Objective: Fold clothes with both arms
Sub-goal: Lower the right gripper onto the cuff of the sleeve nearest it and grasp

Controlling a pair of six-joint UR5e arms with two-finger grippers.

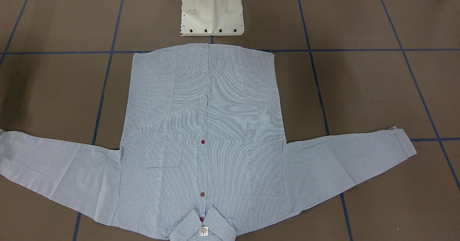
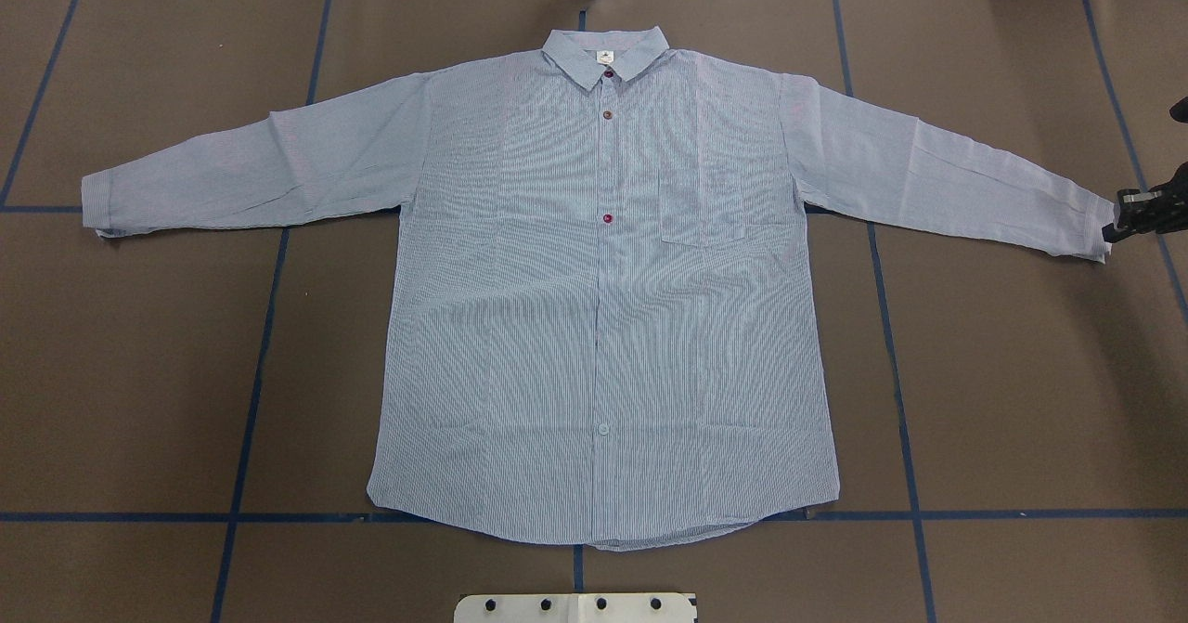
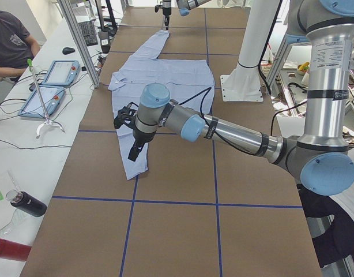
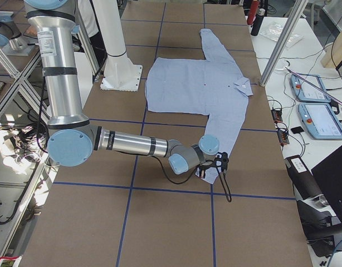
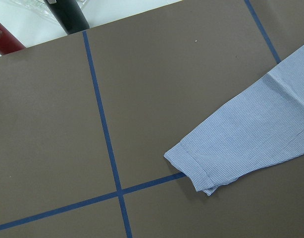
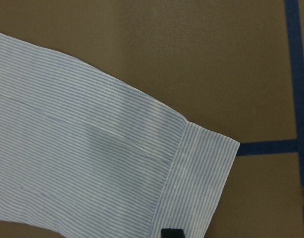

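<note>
The light blue-and-white striped shirt [image 2: 603,307] lies flat and front up on the brown table, sleeves spread, collar [image 1: 205,226] away from the robot. My right gripper [image 2: 1114,228] is at the cuff of the sleeve on my right. One black fingertip [image 6: 172,233] shows on that cuff [image 6: 201,173]; I cannot tell whether the gripper is open or shut. My left gripper [image 3: 132,151] hangs over the other sleeve near its cuff [image 5: 191,163]. It shows only in the exterior left view, and it is open.
The white pedestal base [image 1: 212,11] stands just behind the shirt's hem. Blue tape lines [image 2: 269,326] cross the table. A side bench holds teach pendants [image 3: 50,86] and bottles [image 3: 27,205], and a person [image 3: 10,40] sits there.
</note>
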